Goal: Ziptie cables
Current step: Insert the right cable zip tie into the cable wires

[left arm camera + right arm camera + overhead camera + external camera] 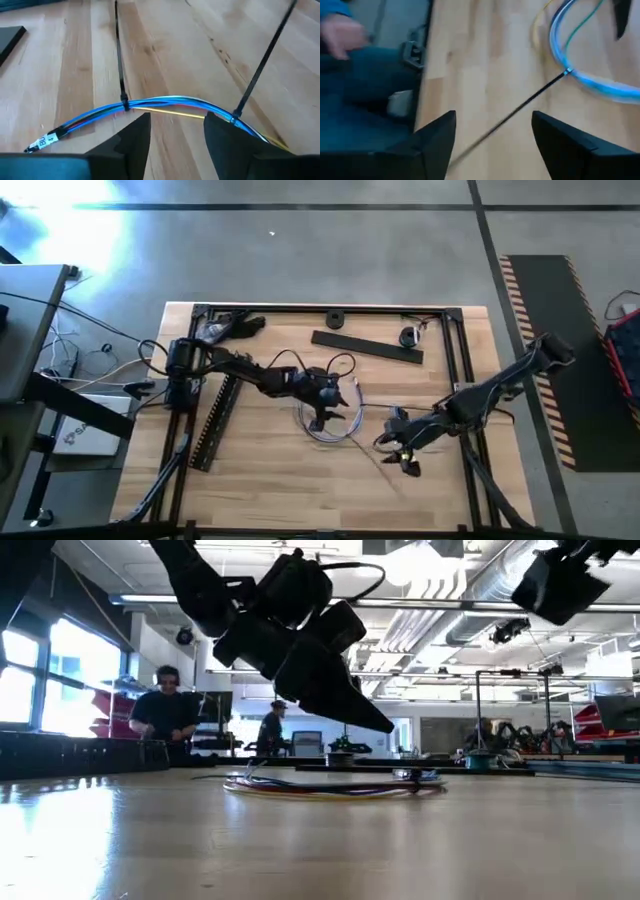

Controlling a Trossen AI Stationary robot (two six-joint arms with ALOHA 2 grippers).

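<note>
The cables (330, 427) lie on the wooden table as a loose loop of thin blue, yellow and reddish strands (170, 104). Two black zipties (125, 105) (234, 119) circle the bundle, and one long tail (520, 107) runs off across the wood. My left gripper (175, 137) hovers open just above the loop, its fingers short of the strands. In the low view it hangs over the cables (330, 786). My right gripper (405, 460) is open near the table's front right. The ziptie tail passes between its fingers (440, 140), and I see no touch.
Long black slotted strips lie at the left (215, 420) and at the far middle (365, 347). A black frame rail (460, 360) borders the table. A person's hand (340, 35) and a blue sleeve show beyond the table edge in the right wrist view.
</note>
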